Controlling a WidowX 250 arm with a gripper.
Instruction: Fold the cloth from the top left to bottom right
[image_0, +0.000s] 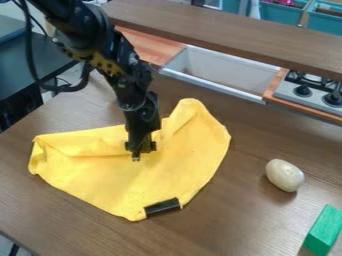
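The black gripper (139, 149) hangs down from the upper left over the middle of the yellow cloth (133, 177), its tip at or just above the fabric. Whether it touches the cloth I cannot tell. The cloth lies rumpled on the brown table, with raised folds along its upper edge on both sides of the gripper and a peak at the upper right. Its left corner curls up. A black patch marks the cloth's bottom right corner. Part of the upper edge is hidden behind the gripper.
A whitish egg-shaped object (284, 175) and a green block (324, 230) are on the table (220, 220) at the right. Behind are a white sink (220, 71), a toy stove (312, 91) and a wooden shelf (227, 31).
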